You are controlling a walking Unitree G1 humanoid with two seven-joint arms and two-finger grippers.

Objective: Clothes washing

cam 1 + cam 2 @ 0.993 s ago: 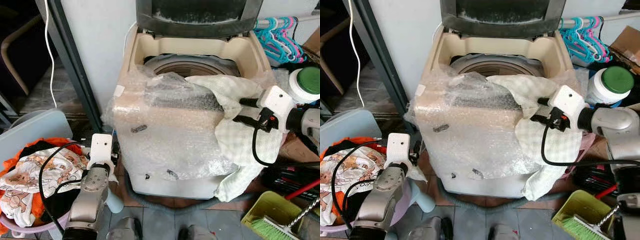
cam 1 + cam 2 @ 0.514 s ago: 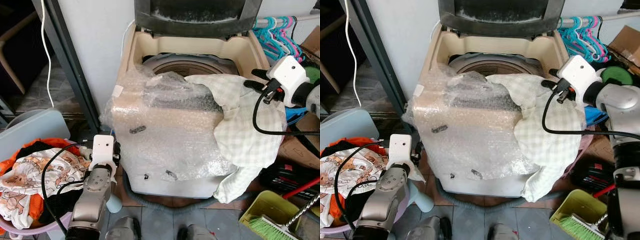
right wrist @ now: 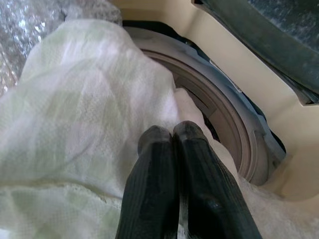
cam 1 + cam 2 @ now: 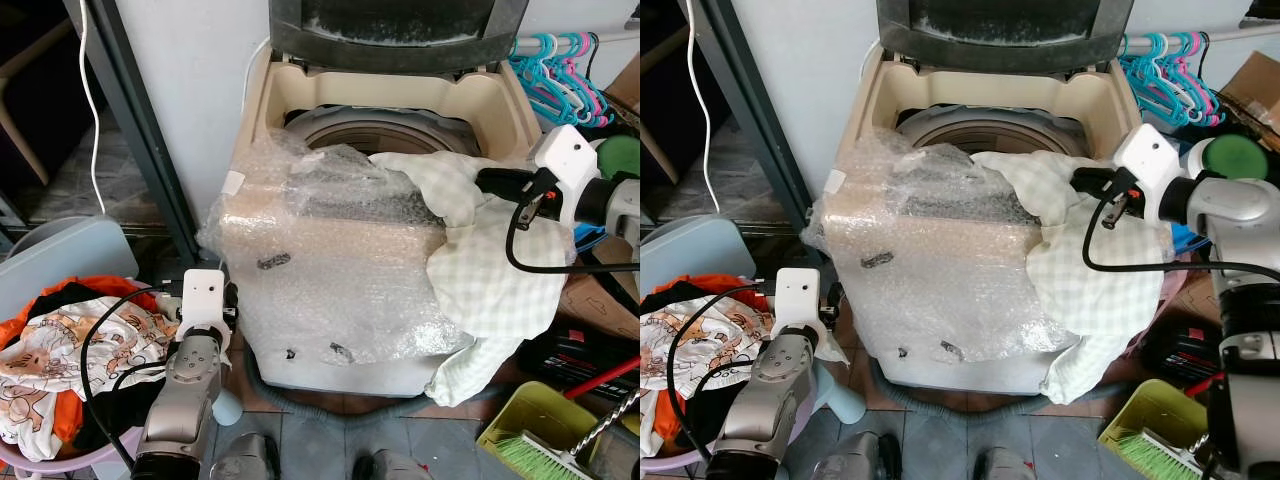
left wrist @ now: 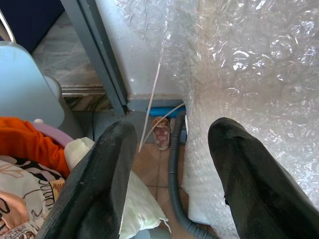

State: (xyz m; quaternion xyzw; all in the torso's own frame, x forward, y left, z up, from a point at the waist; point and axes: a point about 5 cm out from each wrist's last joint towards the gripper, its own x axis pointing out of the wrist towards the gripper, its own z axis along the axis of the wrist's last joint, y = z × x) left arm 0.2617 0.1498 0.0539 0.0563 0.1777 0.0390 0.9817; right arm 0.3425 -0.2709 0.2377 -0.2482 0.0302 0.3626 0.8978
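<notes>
Checked cloth (image 4: 500, 270) draping over the front right corner of the bubble-wrapped washing machine (image 4: 330, 270), one end reaching toward the drum opening (image 4: 385, 130). Right tool (image 4: 1083, 181) hovering at 3 o'clock of the drum, fingers (image 3: 164, 174) pressed together against the cloth. Left tool (image 5: 169, 164) hanging low at 8 o'clock of the machine, spread wide, beside the laundry basket (image 4: 60, 345).
</notes>
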